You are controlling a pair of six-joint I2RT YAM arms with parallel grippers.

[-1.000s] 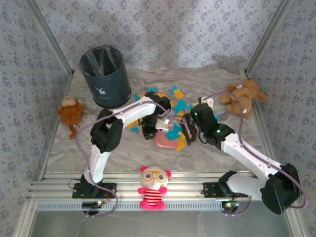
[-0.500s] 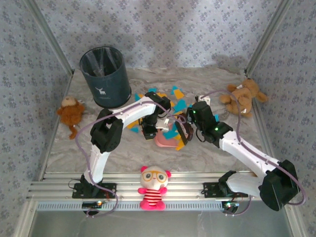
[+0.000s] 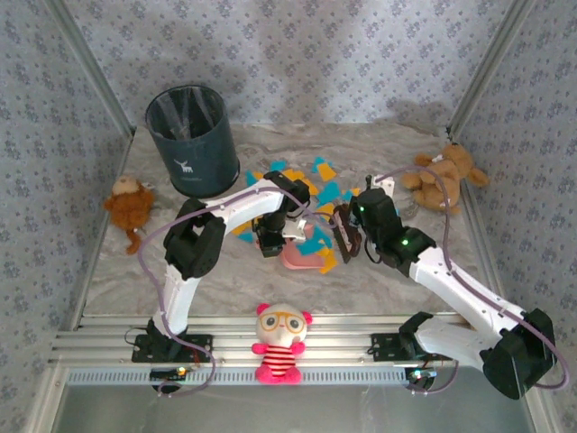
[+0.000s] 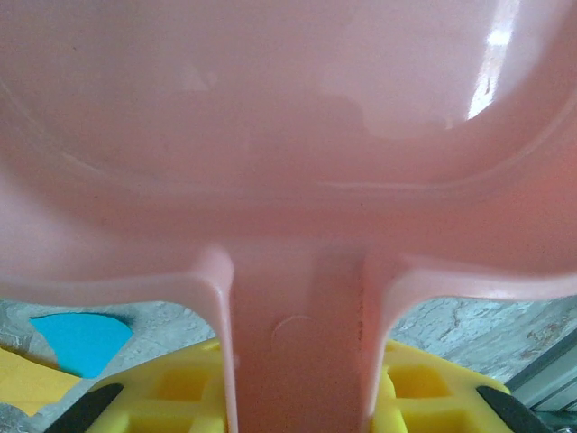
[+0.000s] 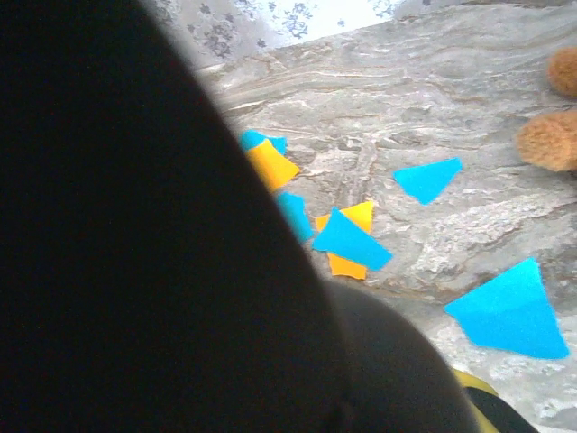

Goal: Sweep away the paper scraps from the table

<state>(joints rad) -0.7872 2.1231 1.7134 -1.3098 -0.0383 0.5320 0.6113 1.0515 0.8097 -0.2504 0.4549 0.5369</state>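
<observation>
On the table (image 3: 225,275), the paper scraps (image 3: 322,171) lie in the far middle, between the dark bin (image 3: 191,153) and a brown bear toy (image 3: 446,176). The strip of surface before the near rail (image 3: 108,347) is bare. The left gripper (image 3: 269,242) is clenched on the handle of the one pink dustpan (image 3: 302,260). At the right gripper (image 3: 347,236) the fingers are closed on a dark object. The right wrist view shows five teal scraps and at least two orange.
</observation>
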